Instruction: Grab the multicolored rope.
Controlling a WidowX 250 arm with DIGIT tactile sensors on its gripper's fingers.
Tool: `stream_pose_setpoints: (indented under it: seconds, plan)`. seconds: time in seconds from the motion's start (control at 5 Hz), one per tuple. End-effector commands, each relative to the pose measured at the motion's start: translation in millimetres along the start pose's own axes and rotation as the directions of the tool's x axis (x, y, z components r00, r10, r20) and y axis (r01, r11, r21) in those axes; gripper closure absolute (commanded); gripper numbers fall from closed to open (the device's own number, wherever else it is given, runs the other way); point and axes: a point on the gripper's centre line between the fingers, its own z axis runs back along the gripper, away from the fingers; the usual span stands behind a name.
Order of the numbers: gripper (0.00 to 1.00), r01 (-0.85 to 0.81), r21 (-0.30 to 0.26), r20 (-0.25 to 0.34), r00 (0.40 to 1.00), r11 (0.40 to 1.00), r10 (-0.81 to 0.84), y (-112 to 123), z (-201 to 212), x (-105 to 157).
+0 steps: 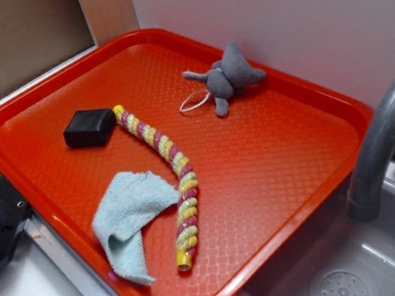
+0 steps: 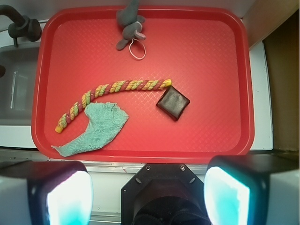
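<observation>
The multicolored rope [image 1: 176, 165] lies curved across the middle of the red tray [image 1: 301, 166]; it has yellow, pink and pale green spiral stripes. In the wrist view the rope [image 2: 112, 92] runs from lower left up to the right, and its right end touches a black square block [image 2: 173, 103]. My gripper [image 2: 149, 193] is high above the tray's near edge, open wide and empty, its two fingers [image 2: 65, 197] at the bottom corners of the wrist view. The gripper does not show in the exterior view.
A light blue cloth [image 1: 132, 219] lies beside the rope's lower end. A grey plush elephant [image 1: 228, 75] with a white loop sits at the tray's far side. The black block [image 1: 89, 127] is at the rope's upper end. A grey faucet [image 1: 386, 132] and sink stand to the right.
</observation>
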Motion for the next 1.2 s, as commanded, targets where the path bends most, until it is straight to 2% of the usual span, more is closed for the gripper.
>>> stream_pose_setpoints:
  seconds: [0.0,0.2,0.4,0.6,0.8,1.0]
  plan:
    - [0.0,0.0,0.0,0.0,1.0,1.0,0.0,0,0,0]
    - [0.0,-0.248,0.017,-0.018,0.968,0.969,0.248,-10,-10,13]
    - [0.0,-0.481,0.041,-0.042,0.875,0.876,0.482,-19,-20,30]
    - [0.0,-0.657,0.04,-0.023,0.753,0.753,0.658,-22,-35,50]
    - [0.0,-0.769,-0.012,-0.02,0.639,0.639,0.769,-29,-68,70]
    - [0.0,-0.801,-0.029,0.04,0.596,0.598,0.802,-38,-100,81]
